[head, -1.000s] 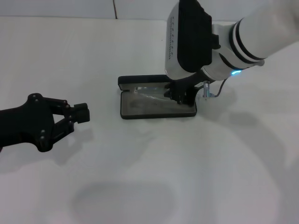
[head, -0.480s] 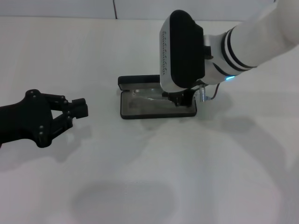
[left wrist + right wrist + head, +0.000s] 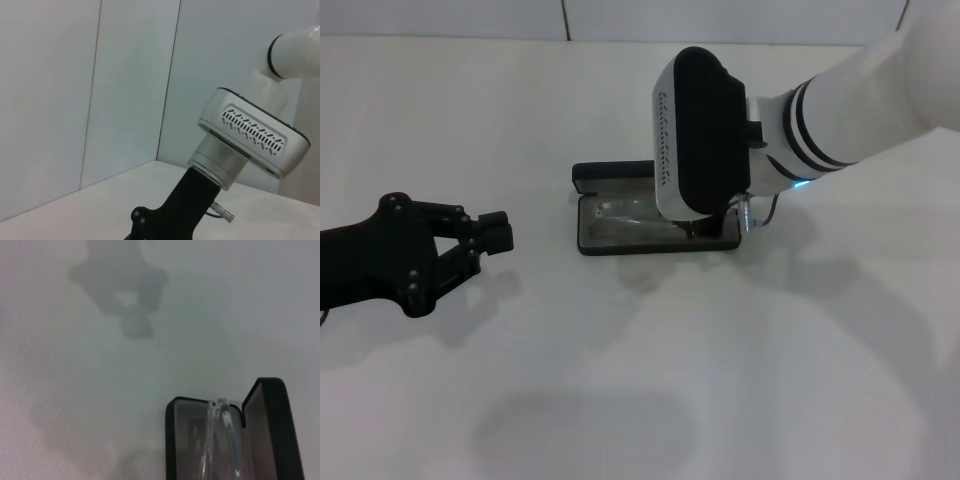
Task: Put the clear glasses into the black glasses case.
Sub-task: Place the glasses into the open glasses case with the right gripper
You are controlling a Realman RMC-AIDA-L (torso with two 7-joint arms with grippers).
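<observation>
The black glasses case [image 3: 605,240] lies open at the table's middle, its lid [image 3: 610,172] standing at the far side. The clear glasses [image 3: 620,212] lie inside on the grey lining. The right wrist view shows the same: the clear glasses [image 3: 220,440] lie lengthwise in the case's tray [image 3: 172,440], with the lid [image 3: 272,430] raised beside them. My right arm's wrist housing [image 3: 700,135] hangs over the case's right half and hides the right gripper. My left gripper [image 3: 495,234] rests shut and holding nothing, well to the left of the case.
The white table [image 3: 640,380] stretches bare around the case, with shadows of the arms on it. A white wall [image 3: 125,75] rises behind. The left wrist view shows my right arm's housing [image 3: 250,135] and its black gripper base [image 3: 185,210].
My right wrist has swung left and tilted over the case, now covering its gripper, which showed inside the case before. The left gripper has barely shifted.
</observation>
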